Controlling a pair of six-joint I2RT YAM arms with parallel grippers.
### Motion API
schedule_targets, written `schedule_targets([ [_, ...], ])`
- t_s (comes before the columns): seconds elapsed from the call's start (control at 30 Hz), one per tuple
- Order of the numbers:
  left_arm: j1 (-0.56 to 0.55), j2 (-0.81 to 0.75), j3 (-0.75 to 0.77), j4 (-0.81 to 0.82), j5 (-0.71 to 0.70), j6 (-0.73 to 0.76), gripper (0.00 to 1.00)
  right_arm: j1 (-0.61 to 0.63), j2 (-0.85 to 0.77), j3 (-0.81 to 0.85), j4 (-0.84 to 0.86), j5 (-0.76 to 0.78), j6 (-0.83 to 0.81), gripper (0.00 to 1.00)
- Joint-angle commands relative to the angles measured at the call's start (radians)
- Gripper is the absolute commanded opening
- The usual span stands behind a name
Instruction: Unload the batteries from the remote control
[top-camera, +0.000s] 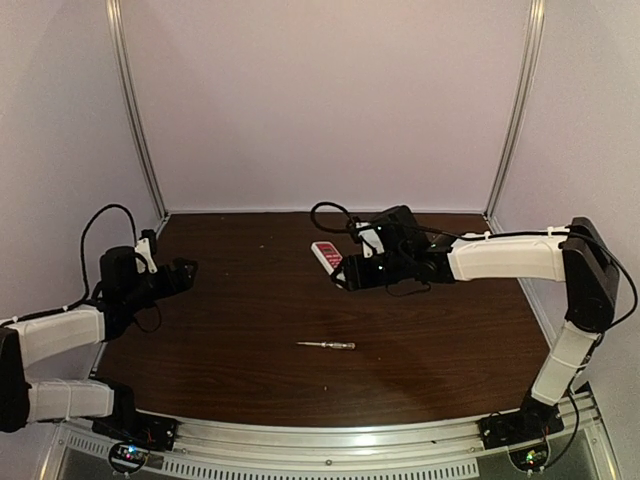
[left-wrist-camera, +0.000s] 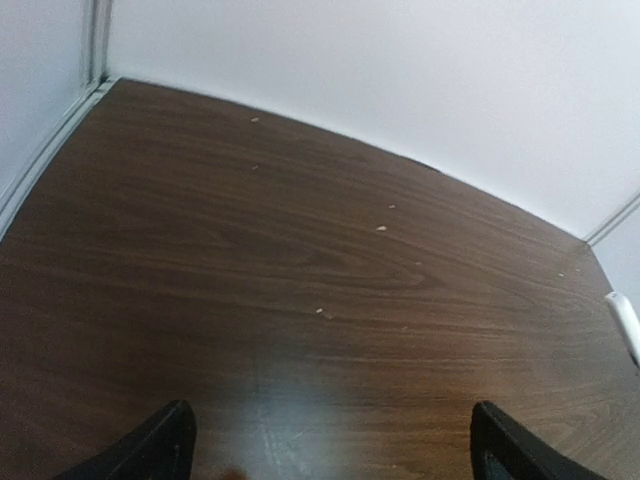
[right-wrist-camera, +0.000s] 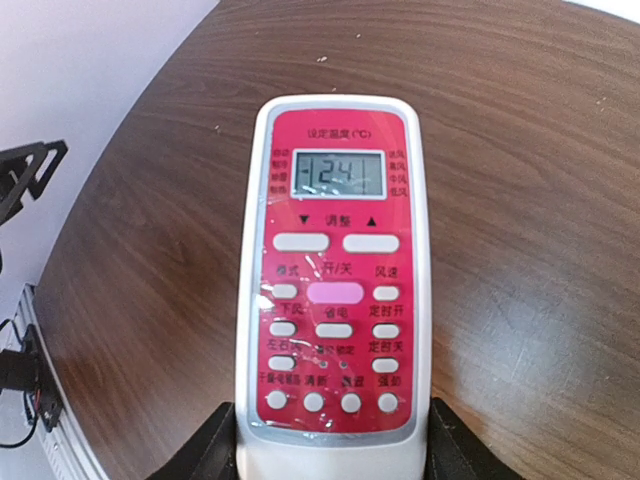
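Dark wood-grain desk (top-camera: 250, 320) boxed in by pale walls (top-camera: 320, 100) and metal corner rails (top-camera: 135, 120). At far left, left fingers (left-wrist-camera: 160, 445) spread wide, holding nothing, hovering over bare wood dotted with a few crumbs (left-wrist-camera: 322, 313). Toward the middle, near the front edge, thin screwdriver (top-camera: 327, 345) lying flat, well apart from either pair of fingers. Beyond it, toward the back, remote control (top-camera: 327, 255), red face up with display and buttons showing, near end pinched between right fingers (right-wrist-camera: 215, 450), one on each long side.

Likely step in hand: turning the remote to bring its back within reach. Squeeze only the side edges, clear of the buttons. Roll the wrist slowly to guard against a slip of the smooth shell. Present the back toward the idle fingers, or lay it face down mid-desk within their reach. Expect to need both pairs for the cover.

No batteries in sight, presumably inside, behind the face. Back of the remote and any cover hidden entirely. Bottom end cut off in the right wrist view. Cannot tell whether resting on the wood or lifted slightly. Small white thing (left-wrist-camera: 625, 320) at the right edge of the left wrist view cut off, not identifiable.
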Motion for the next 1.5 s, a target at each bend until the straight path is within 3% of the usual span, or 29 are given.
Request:
schedule_targets([
  [0.0, -0.002, 0.047, 0.047, 0.202, 0.231, 0.086, 0.97, -0.013, -0.079, -0.073, 0.065, -0.179, 0.002, 0.41],
  [0.13, -0.022, 0.150, 0.079, 0.326, 0.468, 0.119, 0.97, -0.014, -0.126, -0.094, 0.029, -0.237, -0.002, 0.40],
  [0.27, -0.103, 0.245, 0.140, 0.351, 0.524, 0.191, 0.97, -0.014, -0.167, -0.125, 0.038, -0.337, 0.008, 0.40],
  [0.43, -0.192, 0.337, 0.178, 0.458, 0.692, 0.308, 0.95, -0.014, -0.209, -0.164, 0.071, -0.469, 0.041, 0.41],
  [0.73, -0.221, 0.488, 0.212, 0.743, 0.916, 0.388, 0.89, -0.014, -0.285, -0.215, 0.091, -0.578, 0.141, 0.41],
  [0.93, -0.225, 0.612, 0.229, 1.073, 1.148, 0.327, 0.88, -0.014, -0.323, -0.241, 0.062, -0.642, 0.163, 0.41],
  [1.13, -0.231, 0.763, 0.298, 1.439, 1.269, 0.088, 0.83, -0.014, -0.349, -0.239, 0.007, -0.695, 0.167, 0.41],
  [1.47, -0.291, 0.822, 0.399, 1.445, 1.285, 0.056, 0.78, -0.003, -0.270, -0.206, 0.022, -0.760, 0.200, 0.40],
])
